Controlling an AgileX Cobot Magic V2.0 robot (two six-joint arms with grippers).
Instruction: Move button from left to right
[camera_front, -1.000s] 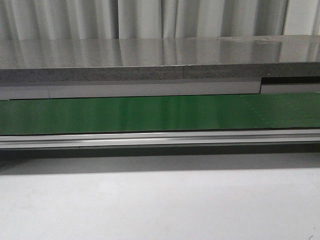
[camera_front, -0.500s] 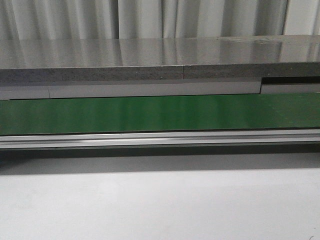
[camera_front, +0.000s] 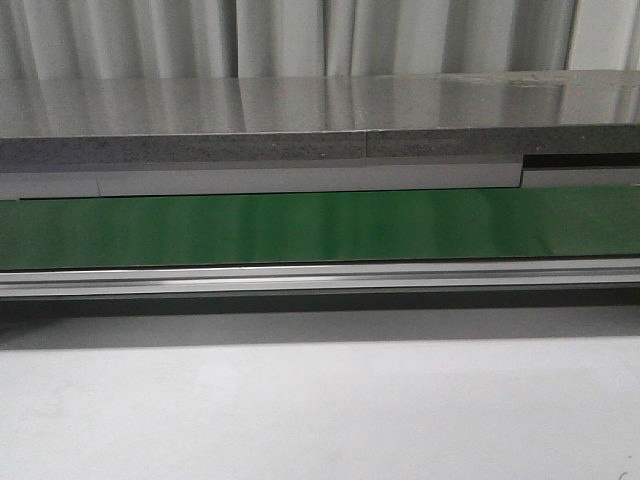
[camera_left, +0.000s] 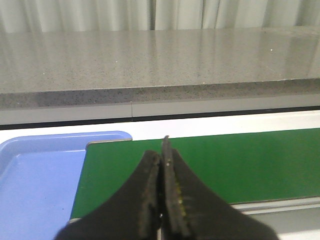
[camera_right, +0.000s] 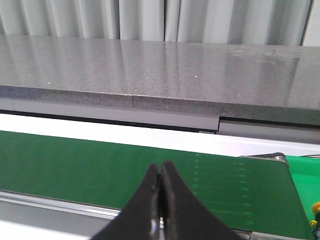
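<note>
A: Where is the button?

B: Hard to say. In the right wrist view a tiny yellow speck (camera_right: 316, 207) shows at about 4 o'clock, at the picture's edge, past the end of the green conveyor belt (camera_right: 150, 165). It may be the button's cap, but too little of it shows to be sure. The front view and the left wrist view show no button at all.

A: And the claws?

B: The left gripper (camera_left: 162, 150) has its 2 dark fingers pressed together, tip to tip, with nothing between them. It hangs above the near edge of the belt (camera_left: 225, 160). The right gripper (camera_right: 160, 172) is the same: both fingers closed against each other, holding nothing, above the belt.

A: What lies around them?

B: In the left wrist view a blue tray (camera_left: 35, 190) sits at 8 o'clock, touching the end of the belt. In the front view the belt (camera_front: 320, 228) runs from 9 o'clock to 3 o'clock across the middle, with a silver aluminium rail (camera_front: 320, 278) just beside its near edge and a white table (camera_front: 320, 410) at 6 o'clock. Behind the belt stands a grey speckled stone counter (camera_front: 300, 120), and pale curtains (camera_front: 300, 35) hang at 12 o'clock. Neither gripper shows in the front view.

A: Any writing or brand marks?

B: None that I can read on the belt, the rail, the tray or the fingers.
</note>
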